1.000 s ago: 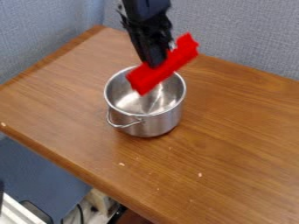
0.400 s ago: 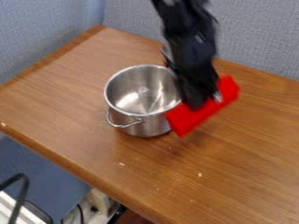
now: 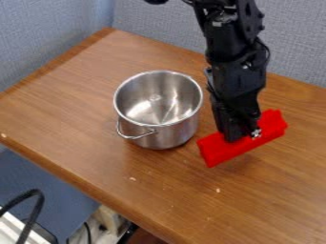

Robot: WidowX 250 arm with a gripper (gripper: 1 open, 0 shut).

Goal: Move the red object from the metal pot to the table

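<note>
Red block (image 3: 224, 150) is out of the steel pot (image 3: 158, 136), sitting in the black gripper (image 3: 242, 132) over the right part of the wooden desk (image 3: 140, 181). Gripper is closed down on the block around its middle; both ends of the block stick out past the fingers. Block lies at a slant in the view: one end toward near left, the other toward far right. Near-left end is just beside the pot's right side, with bare wood showing between them. Can't tell from this angle if the block's underside touches the desk or is slightly above it. Pot stands upright, open top, left of the gripper; the inside bottom is visible and bare. One loop handle (image 3: 135, 134) shows on its near-left side. Black arm (image 3: 227, 57) comes down from the top of the view, right of the pot, cable loop on its right side. Textured gray-blue wall panel (image 3: 166, 24) runs behind the far edge of the desk. Past the desk's near-left edge: dark blue surface (image 3: 38, 176), a black cable (image 3: 36, 212) curving through the corner, some white hardware (image 3: 10, 232) partly cut off by the frame.
</note>
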